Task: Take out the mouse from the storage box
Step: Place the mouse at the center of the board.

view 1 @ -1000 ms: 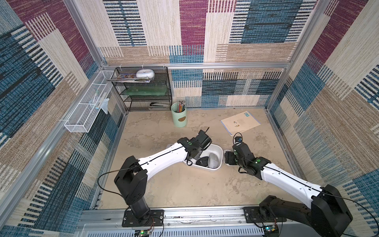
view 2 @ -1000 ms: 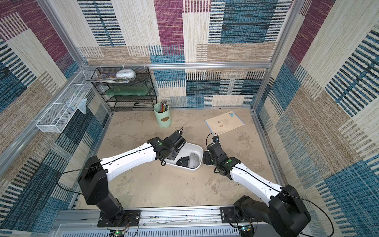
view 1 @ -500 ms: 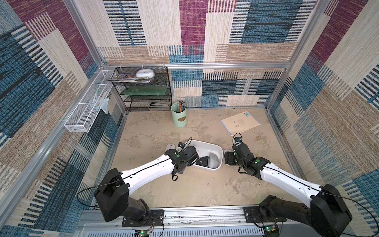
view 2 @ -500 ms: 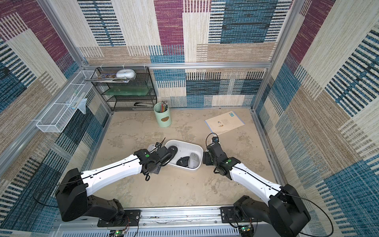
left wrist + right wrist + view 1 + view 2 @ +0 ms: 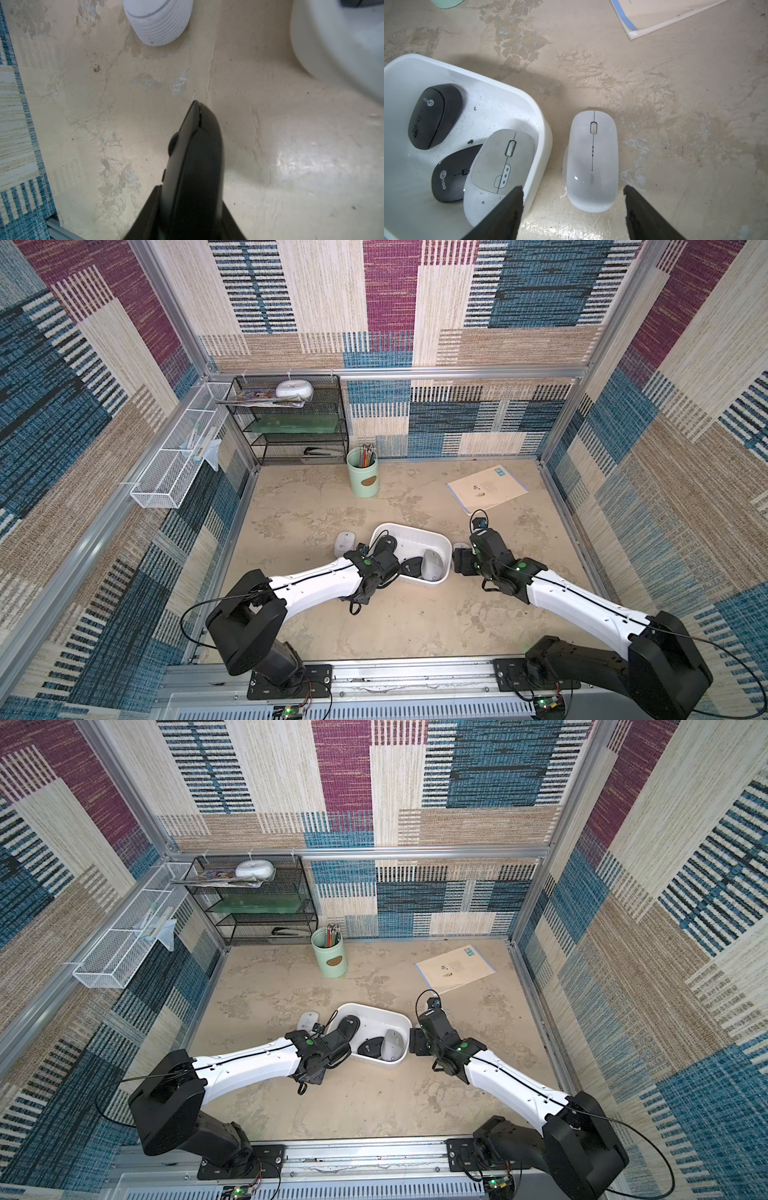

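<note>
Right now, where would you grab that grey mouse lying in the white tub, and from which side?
Probably grip the grey mouse across its long sides, mid-body, from straight above. It lies buttons-up, overlapping a black mouse on one side, with the storage box wall close on the other, so descend carefully there.

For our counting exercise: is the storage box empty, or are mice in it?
Not empty: the box holds a lone black mouse, a second black mouse, and a grey mouse overlapping it.

Patchwork woven walls (image 5: 540,302) in blue, maroon and beige; mottled beige floor (image 5: 291,506); black mesh shelf (image 5: 320,406) in corner
</note>
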